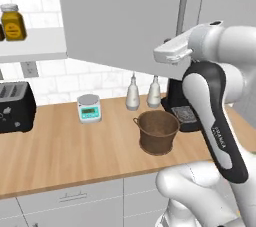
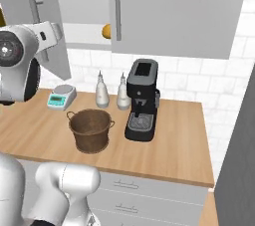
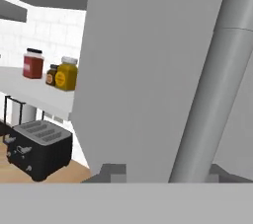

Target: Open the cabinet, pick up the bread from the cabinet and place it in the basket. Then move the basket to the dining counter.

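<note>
The cabinet's left door (image 1: pixel 125 16) stands partly open, while its right door (image 2: pixel 174 11) stays closed. My gripper (image 3: pixel 165 171) is open around the open door's long vertical bar handle (image 3: pixel 212 85), which runs up between the two fingertips. The same handle (image 1: pixel 183 6) rises just above my white hand in the left base view. The bread (image 2: pixel 106 31), a small golden bun, sits on the white shelf inside, half hidden by the closed door's edge. On the wooden counter below stands the dark woven basket (image 1: pixel 157 131) (image 2: pixel 90 129), upright with nothing in it. The dining counter is out of view.
A black coffee machine (image 2: pixel 142 100) stands right of the basket, two white bottles (image 2: pixel 102 90) behind it. A small scale (image 1: pixel 89 107) and a black toaster (image 1: pixel 15 106) sit further left. Jars (image 1: pixel 12 21) line an open shelf at the left.
</note>
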